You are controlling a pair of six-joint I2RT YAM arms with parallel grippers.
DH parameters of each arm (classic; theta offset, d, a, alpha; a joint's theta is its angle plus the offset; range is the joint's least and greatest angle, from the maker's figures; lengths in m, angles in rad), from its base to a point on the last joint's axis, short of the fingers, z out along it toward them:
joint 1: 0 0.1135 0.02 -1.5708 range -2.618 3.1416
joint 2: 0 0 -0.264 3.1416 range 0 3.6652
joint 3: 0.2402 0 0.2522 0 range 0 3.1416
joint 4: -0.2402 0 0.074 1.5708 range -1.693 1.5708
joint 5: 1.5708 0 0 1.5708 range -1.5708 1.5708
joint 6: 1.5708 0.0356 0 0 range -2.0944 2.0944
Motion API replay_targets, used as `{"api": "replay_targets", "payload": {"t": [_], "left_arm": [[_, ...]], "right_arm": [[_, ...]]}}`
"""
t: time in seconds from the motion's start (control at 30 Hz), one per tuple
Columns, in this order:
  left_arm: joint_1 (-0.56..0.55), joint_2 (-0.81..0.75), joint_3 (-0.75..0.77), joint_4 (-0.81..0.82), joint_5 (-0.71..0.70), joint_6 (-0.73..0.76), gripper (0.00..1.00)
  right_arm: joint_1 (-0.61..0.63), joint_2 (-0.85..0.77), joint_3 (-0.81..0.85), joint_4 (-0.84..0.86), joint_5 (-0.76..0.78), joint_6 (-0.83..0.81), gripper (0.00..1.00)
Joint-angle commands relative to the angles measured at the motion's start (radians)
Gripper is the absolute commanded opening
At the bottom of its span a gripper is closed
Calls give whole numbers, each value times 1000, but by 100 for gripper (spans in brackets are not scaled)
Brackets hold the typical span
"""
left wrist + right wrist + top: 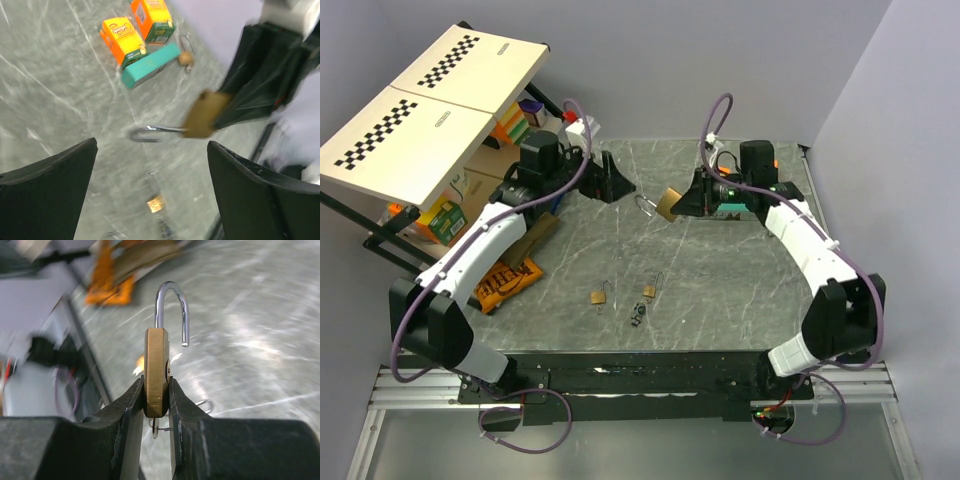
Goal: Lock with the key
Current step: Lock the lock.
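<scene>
right gripper (156, 386) is pinching big brass open-shackled padlock (157, 360) mid-frame | left gripper (152, 145) is gaping wide, empty | risk: padlock could be pivoting under key push (only its lower end is being held)

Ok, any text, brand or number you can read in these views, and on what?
No text is legible in any view.
On the orange boxes: printed labels, too blurred to read.
On the checkered boards: a small dark mark on each, too small.
On the orange snack packet: print too small.
On the brass padlock in the right gripper: no marking shows.
</scene>
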Motion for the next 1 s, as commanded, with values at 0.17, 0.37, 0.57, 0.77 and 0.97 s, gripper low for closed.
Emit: {"api": "replay_targets", "payload": {"t": [0.17, 0.37, 0.57, 0.77, 0.97], "left_arm": [[11, -84, 77, -423, 403, 852, 96], [-93, -158, -19, -502, 444, 1109, 97], [-201, -102, 2, -477, 381, 1060, 66], [-268, -78, 28, -506, 311, 1113, 41], [-291, -93, -6, -506, 277, 1144, 36]], "right_arm": [[13, -196, 78, -335, -287, -419, 0], [48, -284, 22, -430, -241, -519, 0], [108, -325, 23, -536, -220, -614, 0], [119, -366, 3, -528, -208, -613, 0], [119, -385, -9, -513, -189, -601, 0]]}}
